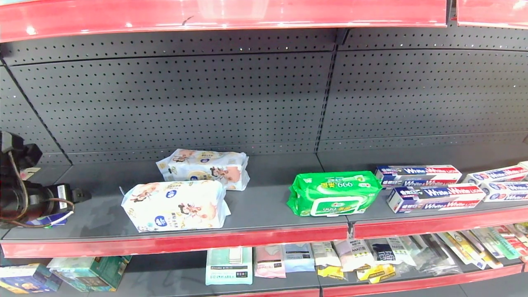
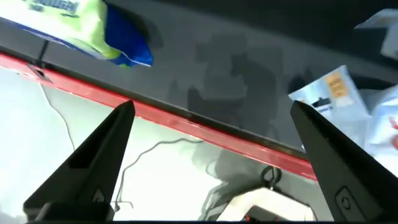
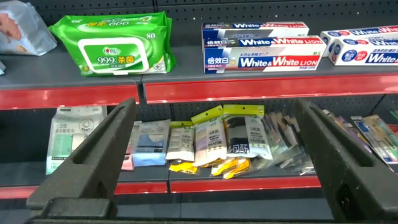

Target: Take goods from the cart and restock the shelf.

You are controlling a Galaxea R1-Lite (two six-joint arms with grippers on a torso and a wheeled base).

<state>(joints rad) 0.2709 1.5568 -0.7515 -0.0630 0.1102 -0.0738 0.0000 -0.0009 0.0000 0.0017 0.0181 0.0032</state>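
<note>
Goods lie on the dark grey metal shelf with the red front lip [image 1: 264, 208]. Take the green soft pack of wet wipes [image 1: 334, 193] as your mark. Two white soft packs printed with cartoon figures [image 1: 176, 205] lie to its left, one behind the other. The white, blue and red toothpaste boxes [image 1: 435, 197] lie just to its right.

Your left gripper [image 2: 212, 107] hangs over the red lip well to the left of the green pack, beyond the white packs. Its fingers are spread wide and hold nothing. A blue and yellow-green packet [image 2: 106, 34] lies on the shelf near it, untouched. Your right gripper [image 3: 216, 104] faces the shelf front from a way back, roughly opposite the green pack, its fingers also wide apart and empty.

With both empty, you look to be between placements. The next move is probably to bring the left gripper right, to the left end of the front white pack, and nudge it.
</note>
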